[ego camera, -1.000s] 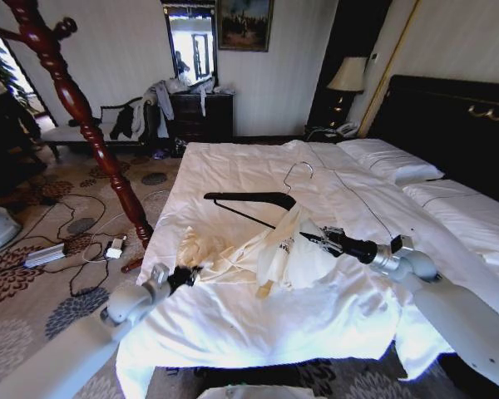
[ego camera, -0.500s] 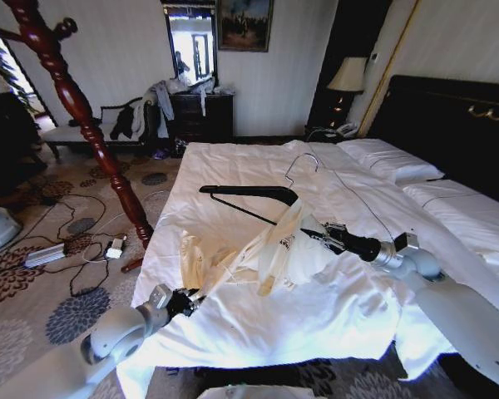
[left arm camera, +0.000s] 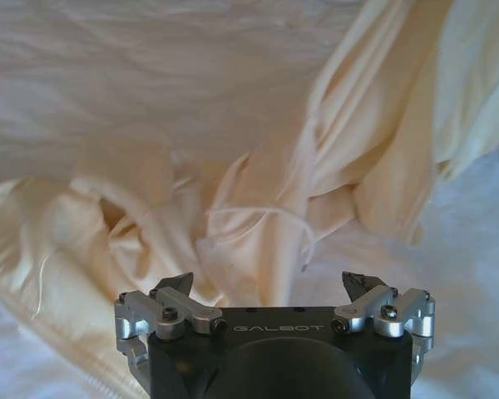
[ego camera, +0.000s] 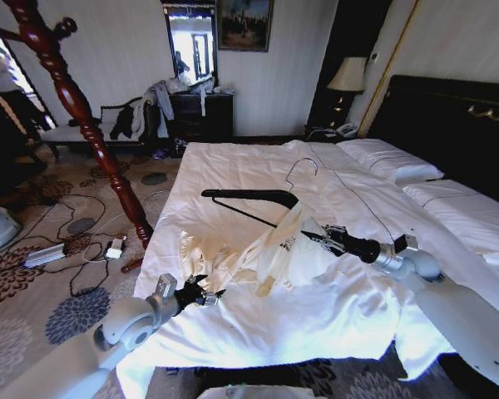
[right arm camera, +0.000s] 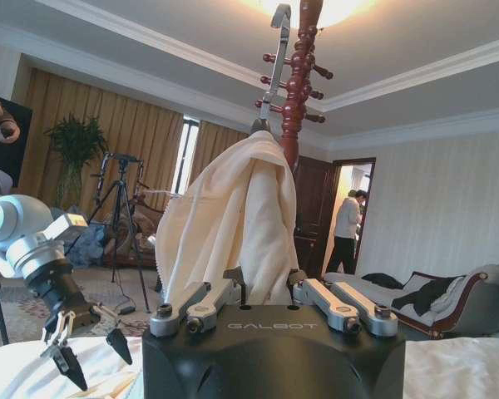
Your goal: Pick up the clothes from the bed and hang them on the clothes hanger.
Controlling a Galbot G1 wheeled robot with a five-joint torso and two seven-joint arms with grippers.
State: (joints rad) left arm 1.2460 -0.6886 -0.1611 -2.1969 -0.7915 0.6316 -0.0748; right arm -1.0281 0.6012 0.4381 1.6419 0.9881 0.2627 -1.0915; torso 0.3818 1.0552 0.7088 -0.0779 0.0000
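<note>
My right gripper [ego camera: 309, 236] is clamped on the cream long-sleeved shirt [ego camera: 270, 253] and the black hanger [ego camera: 248, 198], holding them lifted above the white duvet [ego camera: 258, 324] near the middle of the bed [ego camera: 449, 125]. In the right wrist view the same gripper [right arm camera: 264, 283] has its fingers [right arm camera: 233, 276] pinched together on the fabric, and the shirt [right arm camera: 224, 224] drapes over only one of the hanger's shoulders with the silver hook [right arm camera: 276, 50] rising above it. In the head view the hanger's bar points out toward my left and the hook [ego camera: 299, 170] curls up toward the pillows [ego camera: 391, 162].

My left gripper [ego camera: 209, 294] sits low over the duvet near the foot-side edge of the bed, just beside the trailing end of the shirt. Its fingers are spread apart with nothing between them; the left wrist view shows the gripper [left arm camera: 270, 287] with both fingertips [left arm camera: 176, 284] wide of each other above crumpled cream fabric [left arm camera: 258, 224] lying on the duvet. The right wrist view catches this left gripper [right arm camera: 83, 345] too, splayed wide over the bedding.

The lower part of the shirt lies bunched on the duvet between the two grippers. The red-brown wooden coat stand [ego camera: 83, 116] stands on the patterned carpet [ego camera: 33, 283] off the bed's left side.
</note>
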